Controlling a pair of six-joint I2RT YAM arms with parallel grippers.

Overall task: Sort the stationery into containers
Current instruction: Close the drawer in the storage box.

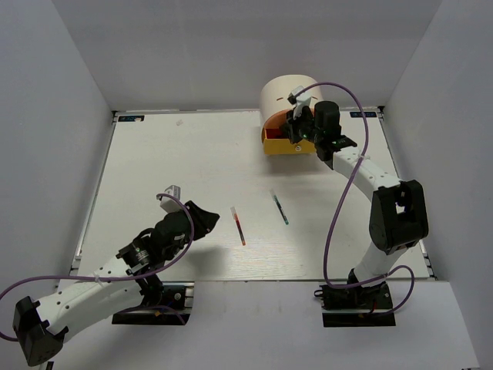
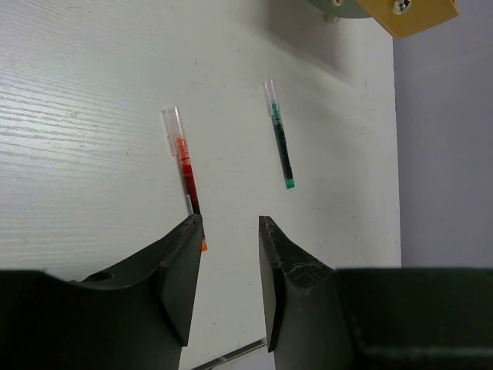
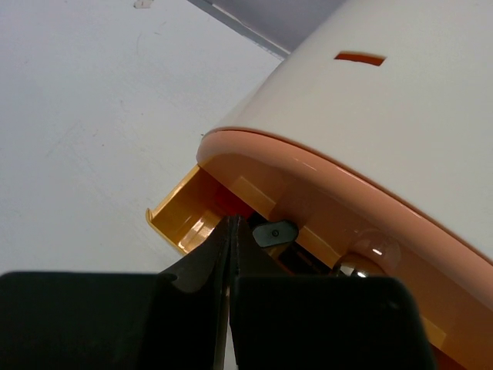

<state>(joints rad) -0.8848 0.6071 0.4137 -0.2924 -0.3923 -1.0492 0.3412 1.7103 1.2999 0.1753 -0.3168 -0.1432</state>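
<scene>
tabletop scene with two arms and one drawer unit. left gripper [image 2: 231, 221] hovers low over the white table [image 1: 154, 169], its two black fingers spread apart with nothing between them. red pen [image 2: 185, 166] lies flat just ahead of the left finger, its near end almost hidden by that fingertip in the left wrist view, its clear cap pointing away. green pen [image 2: 281, 146] lies beside it, apart from it and roughly parallel, likewise with the clear cap at the far end. both pens rest on open table, between the arm bases and the unit.

cream half-cylinder desk unit [image 1: 285, 92] stands at the far right of the table. its yellow drawer [image 3: 181, 223] is pulled out below the pink front [image 3: 308, 177], which is closed and bears a small shiny knob [image 3: 358, 266]. right gripper [image 3: 233, 231] is held at the open drawer, fingers pressed together with only a thin seam between them; nothing shows pinched there. small dark grey block [image 3: 275, 231] sits inside the drawer just beyond the fingertips. something red [image 3: 227, 202] shows deeper in, too hidden to name.
</scene>
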